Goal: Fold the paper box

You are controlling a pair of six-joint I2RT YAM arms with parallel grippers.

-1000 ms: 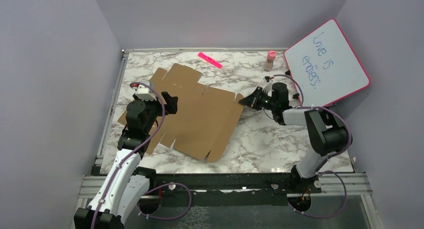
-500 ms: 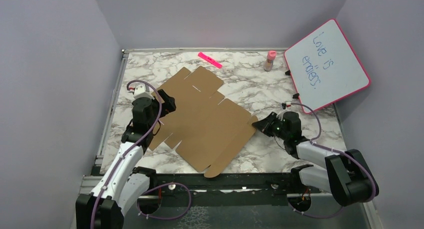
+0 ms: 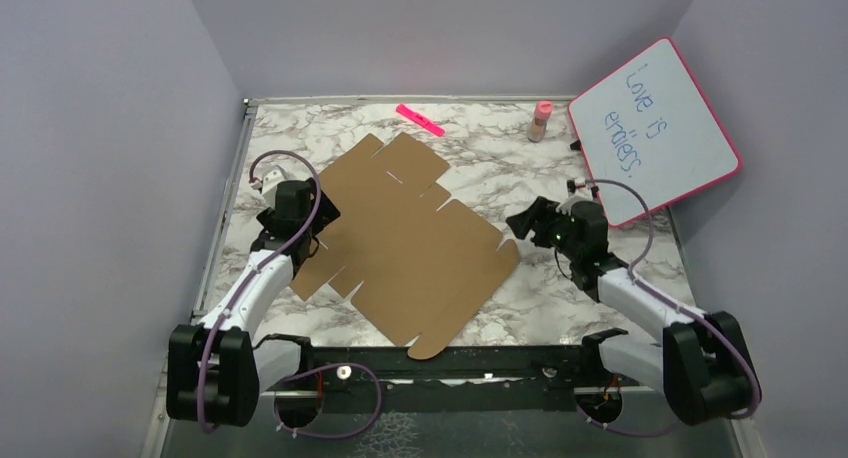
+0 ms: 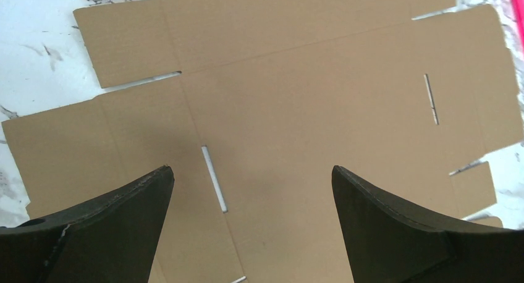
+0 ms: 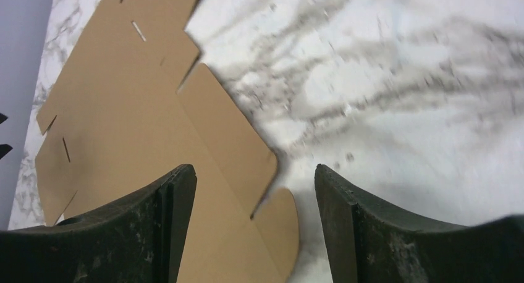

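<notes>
The paper box (image 3: 405,243) is a flat brown cardboard sheet with slots and flaps, lying unfolded on the marble table (image 3: 600,178). My left gripper (image 3: 322,206) hovers over the sheet's left part, open wide. In the left wrist view only cardboard (image 4: 296,79) shows between the fingers of the left gripper (image 4: 252,172). My right gripper (image 3: 520,223) is open just off the sheet's right edge. In the right wrist view the right gripper (image 5: 254,172) frames a rounded corner tab of the paper box (image 5: 136,128), which lies flat and ungripped.
A pink-framed whiteboard (image 3: 655,128) leans at the right wall. A small pink-capped bottle (image 3: 541,121) and a pink marker (image 3: 420,120) lie at the table's far edge. Purple walls close in on the left, back and right.
The right gripper pulled the sheet's right edge toward the near side, turning the sheet, then opened and let go. The left gripper drew back slightly to the left, still open.
</notes>
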